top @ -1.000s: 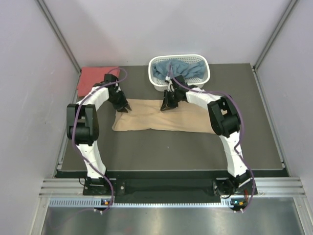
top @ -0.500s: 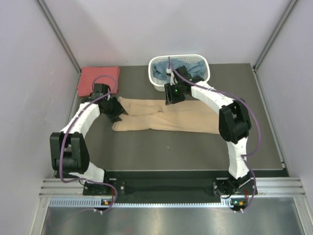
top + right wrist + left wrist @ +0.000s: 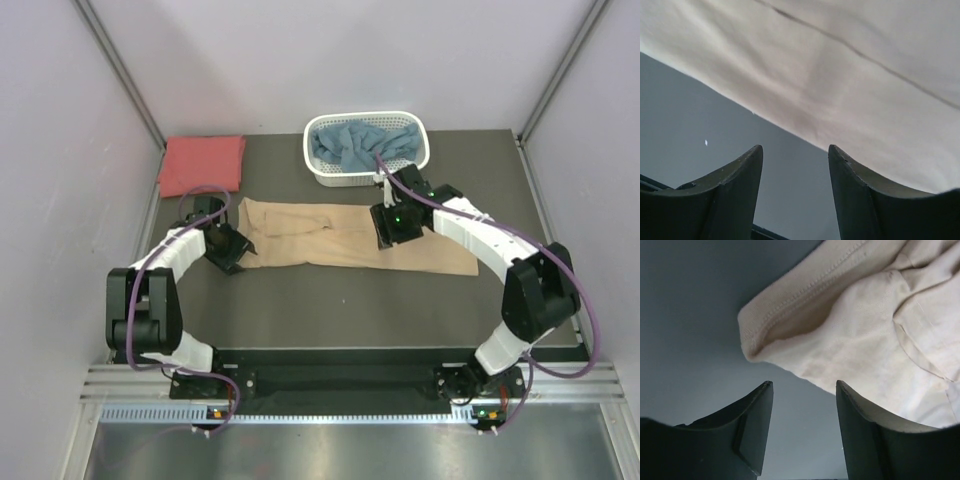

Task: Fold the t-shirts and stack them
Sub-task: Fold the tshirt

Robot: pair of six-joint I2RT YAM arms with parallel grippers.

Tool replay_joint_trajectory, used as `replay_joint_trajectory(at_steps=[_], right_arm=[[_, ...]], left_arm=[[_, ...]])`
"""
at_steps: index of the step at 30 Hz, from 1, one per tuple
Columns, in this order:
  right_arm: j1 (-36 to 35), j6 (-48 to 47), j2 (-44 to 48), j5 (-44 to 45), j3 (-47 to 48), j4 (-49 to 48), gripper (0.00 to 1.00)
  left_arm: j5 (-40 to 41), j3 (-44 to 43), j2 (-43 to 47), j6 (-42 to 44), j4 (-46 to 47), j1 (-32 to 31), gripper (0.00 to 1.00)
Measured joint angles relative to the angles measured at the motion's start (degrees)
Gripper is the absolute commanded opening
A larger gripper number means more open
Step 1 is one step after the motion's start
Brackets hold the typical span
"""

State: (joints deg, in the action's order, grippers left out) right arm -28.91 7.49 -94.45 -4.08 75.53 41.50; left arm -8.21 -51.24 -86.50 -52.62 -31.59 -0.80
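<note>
The dark table (image 3: 400, 310) carried the tan t-shirt (image 3: 320, 235) laid in a long band across its middle. The white lattice basket (image 3: 340, 178) stood at the far edge with the dusty blue t-shirt (image 3: 350, 145) heaped inside, and the coral-red t-shirt (image 3: 200, 165) lay folded at the far left corner. The left gripper (image 3: 804, 385) sat low at the tan shirt's left end and the right gripper (image 3: 795, 148) over its right half, each with jaws apart and nothing between them.
</note>
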Motion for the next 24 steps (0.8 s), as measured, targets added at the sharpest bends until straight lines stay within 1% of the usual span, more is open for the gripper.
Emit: replay_joint_trajectory(at_steps=[5,12,16,20,21,23,24], right_arm=[[2.2,0.1,5.2,0.6,-7.2,0.2,0.57],[7.6,0.2,8.4,-1.1,-8.4,-0.3,0.58],[9.2,0.2,8.5,-2.1,-8.4,-0.3,0.58],[9.4,0.1,8.5,-2.5,-8.4,-0.2,0.58],[9.6,0.0,8.5,-2.5,-8.4,-0.1,0.59],[9.6,-0.1,8.5,-2.5,-8.4,0.0,0.59],[9.6,-0.1,8.5,-2.4,-8.5,0.1,0.59]], left_arm=[[1.7,0.0,-2.0,-1.2,0.7,0.1,0.59],[3.6,1.4,-2.4,-2.4,0.6,0.1,0.60],[5.2,1.4,-2.8,-2.4,0.9,0.1,0.59],[6.4,1.3,-3.4,-2.0,1.5,0.9,0.56],[6.7,1.2,-3.5,-1.6,1.6,1.4,0.52],[7.3,0.7,-4.1,-1.0,1.8,2.1,0.51],[7.6,0.5,-4.3,-0.5,2.0,2.3,0.48]])
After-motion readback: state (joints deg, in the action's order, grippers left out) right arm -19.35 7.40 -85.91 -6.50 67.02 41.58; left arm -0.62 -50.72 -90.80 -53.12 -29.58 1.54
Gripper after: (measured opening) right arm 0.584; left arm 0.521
